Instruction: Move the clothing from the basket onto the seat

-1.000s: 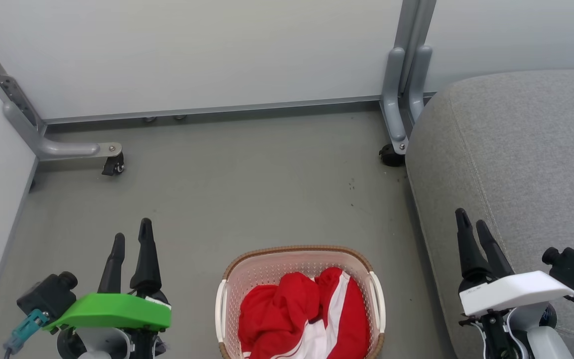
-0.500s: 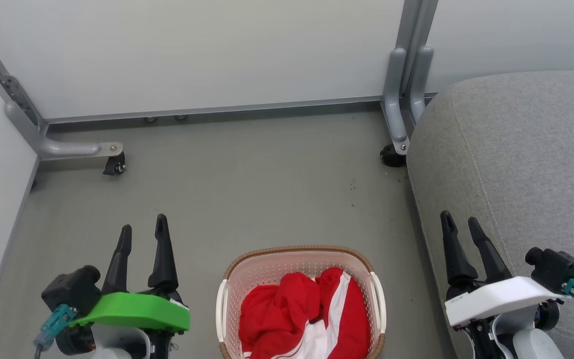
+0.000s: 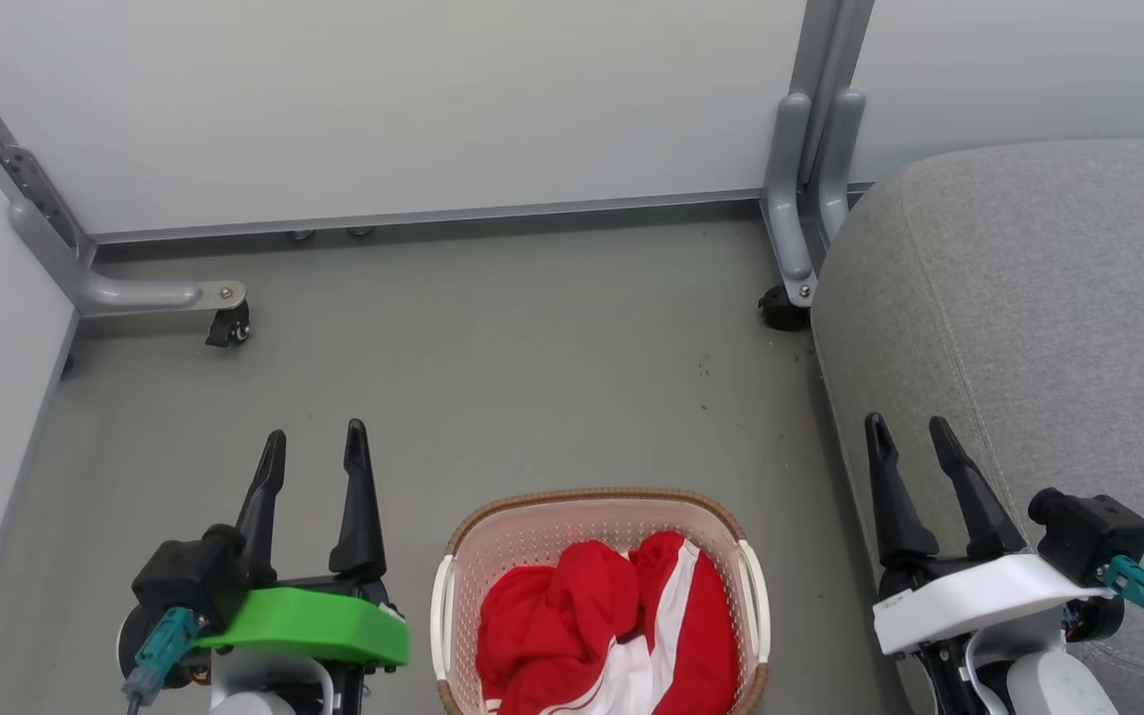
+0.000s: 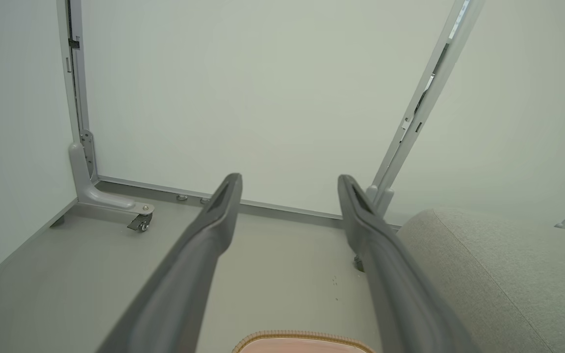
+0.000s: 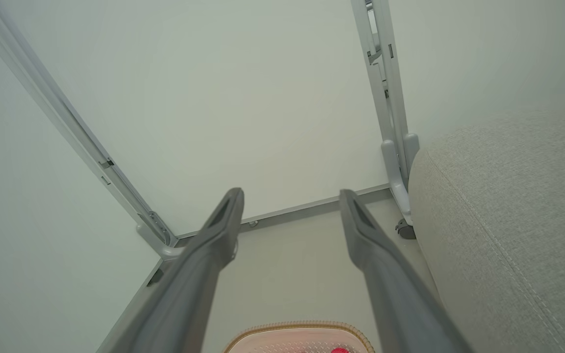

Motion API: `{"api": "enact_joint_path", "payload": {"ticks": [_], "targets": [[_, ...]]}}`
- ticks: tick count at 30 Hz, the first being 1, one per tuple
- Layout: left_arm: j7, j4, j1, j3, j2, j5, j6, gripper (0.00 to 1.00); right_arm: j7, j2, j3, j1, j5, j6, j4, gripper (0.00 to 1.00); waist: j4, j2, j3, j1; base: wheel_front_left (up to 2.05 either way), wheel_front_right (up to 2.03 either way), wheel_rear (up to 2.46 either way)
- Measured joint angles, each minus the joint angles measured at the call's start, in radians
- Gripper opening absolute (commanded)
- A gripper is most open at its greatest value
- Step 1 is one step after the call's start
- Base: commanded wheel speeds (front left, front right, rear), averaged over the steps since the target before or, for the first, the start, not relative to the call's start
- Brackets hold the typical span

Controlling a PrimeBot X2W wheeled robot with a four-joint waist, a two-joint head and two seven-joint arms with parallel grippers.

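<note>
Pale wall panels close off the far side and the left. The grey floor lies open from them down to the basket. The seat takes the right side, its rounded edge a bare strip of floor away from the basket, which stands between the two arms. The red and white clothing is heaped inside the basket. The left gripper hovers left of the basket, fingers spread, holding nothing. The right gripper hangs by the seat's edge, likewise spread with nothing held. Two casters sit at the far floor corners
</note>
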Motion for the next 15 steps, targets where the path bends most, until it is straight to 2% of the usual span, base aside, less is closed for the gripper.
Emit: {"api": "enact_joint_path", "payload": {"ticks": [15], "targets": [[-0.035, -0.028, 0.0, -0.044, 0.006, 0.146, 0.032, 1.0, -0.035, 0.0, 0.014, 0.005, -0.135, 0.0, -0.022, 1.0, 0.002, 0.0, -0.001, 0.0, 0.0, 0.0, 0.0]]}}
